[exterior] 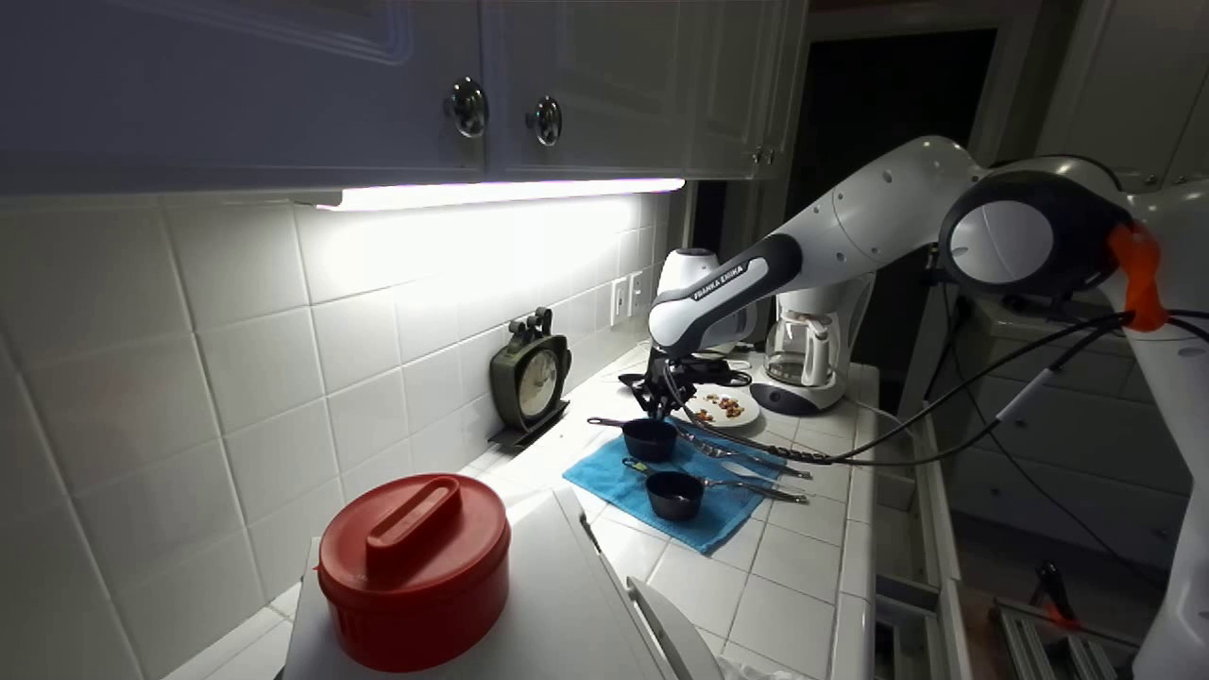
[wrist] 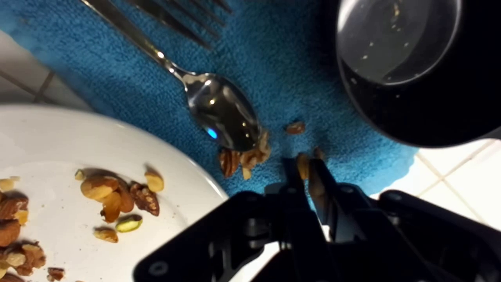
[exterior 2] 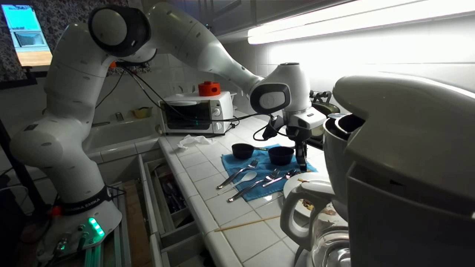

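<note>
Gripper btwn plate & pot

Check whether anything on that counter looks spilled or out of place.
Yes. Walnut and pecan pieces lie loose on the blue towel by the metal spoon, near the hand; they look spilled, since other nuts sit on the white plate. A drawer below the counter also stands open.
</note>
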Tool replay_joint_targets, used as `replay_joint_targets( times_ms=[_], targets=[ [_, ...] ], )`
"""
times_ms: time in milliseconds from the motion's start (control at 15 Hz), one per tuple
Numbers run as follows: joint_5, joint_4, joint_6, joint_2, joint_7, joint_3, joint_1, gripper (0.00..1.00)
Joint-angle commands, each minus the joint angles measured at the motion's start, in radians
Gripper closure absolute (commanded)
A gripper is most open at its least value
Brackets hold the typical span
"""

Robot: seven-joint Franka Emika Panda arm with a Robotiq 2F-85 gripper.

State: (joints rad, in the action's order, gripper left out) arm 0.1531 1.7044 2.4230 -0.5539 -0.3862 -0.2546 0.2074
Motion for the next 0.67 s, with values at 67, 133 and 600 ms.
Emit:
replay_joint_targets(
  times_ms=[67,133,600],
  targets=[
    [-0.018,0.024,0.014,0.012,0.008,-0.001,0.000,0.79],
    [-0.018,0.024,0.014,0.011,0.007,-0.002,0.000,0.75],
    [-0.017,0.022,0.013,0.008,0.008,-0.003,0.001,0.86]
  ],
)
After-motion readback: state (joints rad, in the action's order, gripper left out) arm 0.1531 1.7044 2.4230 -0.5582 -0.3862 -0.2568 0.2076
